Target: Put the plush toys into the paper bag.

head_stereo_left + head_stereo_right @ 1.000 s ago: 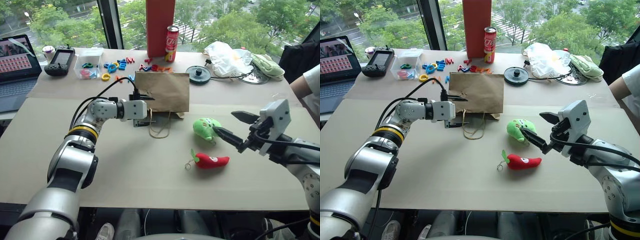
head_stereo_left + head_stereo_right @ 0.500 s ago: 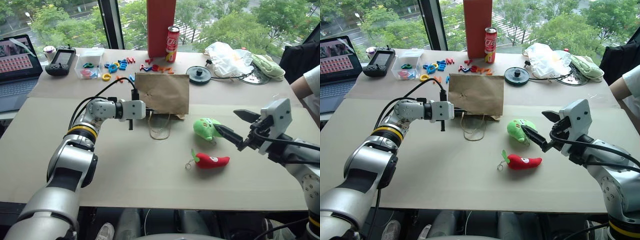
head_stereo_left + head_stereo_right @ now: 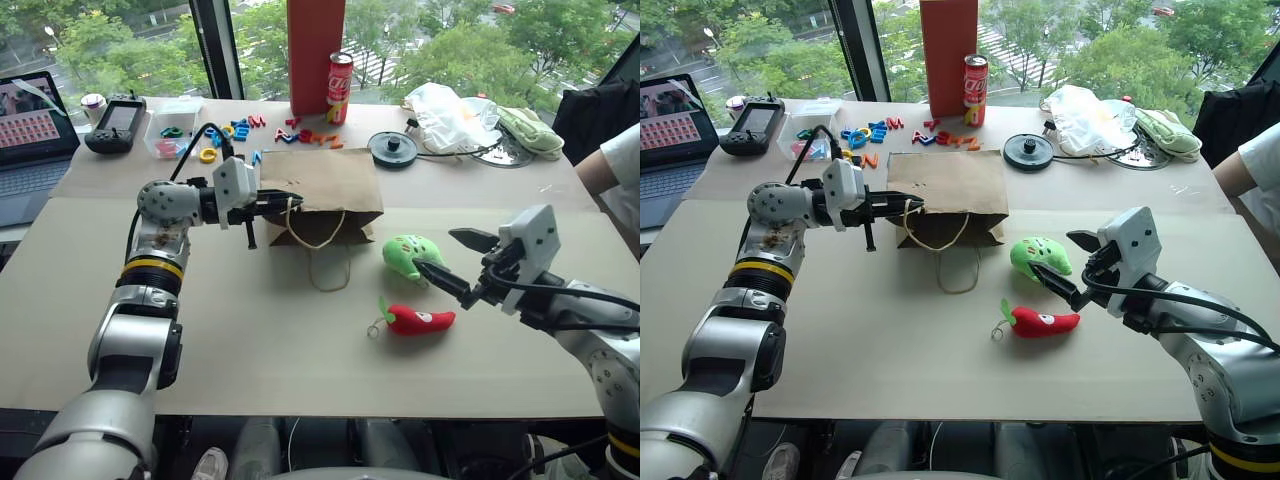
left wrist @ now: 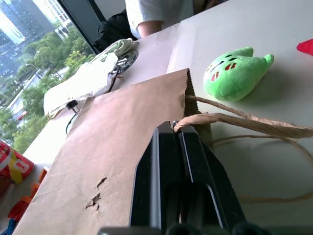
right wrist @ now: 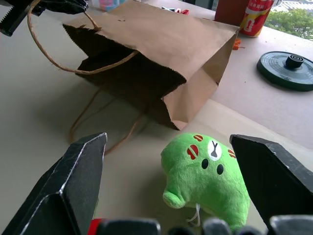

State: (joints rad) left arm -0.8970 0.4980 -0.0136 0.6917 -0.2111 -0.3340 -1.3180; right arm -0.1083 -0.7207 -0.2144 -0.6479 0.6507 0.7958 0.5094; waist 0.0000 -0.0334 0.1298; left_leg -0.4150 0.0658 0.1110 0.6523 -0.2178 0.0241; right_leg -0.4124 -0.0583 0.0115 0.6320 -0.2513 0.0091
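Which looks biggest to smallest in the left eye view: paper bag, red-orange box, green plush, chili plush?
1. paper bag
2. red-orange box, though it is cut off at the top and stands farther back, so its spot against the bag is unsure
3. green plush and chili plush look about alike; not ranked.

A beige table (image 3: 300,380) stands before a dark-framed window (image 3: 215,45) (green trees (image 3: 470,55) outside), lit by daylight.

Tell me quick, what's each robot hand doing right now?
Left gripper: shut on the paper bag's upper cord handle, lifting its mouth open.
Right gripper: open, holding nothing, fingers in the air near the light-green plush toy.
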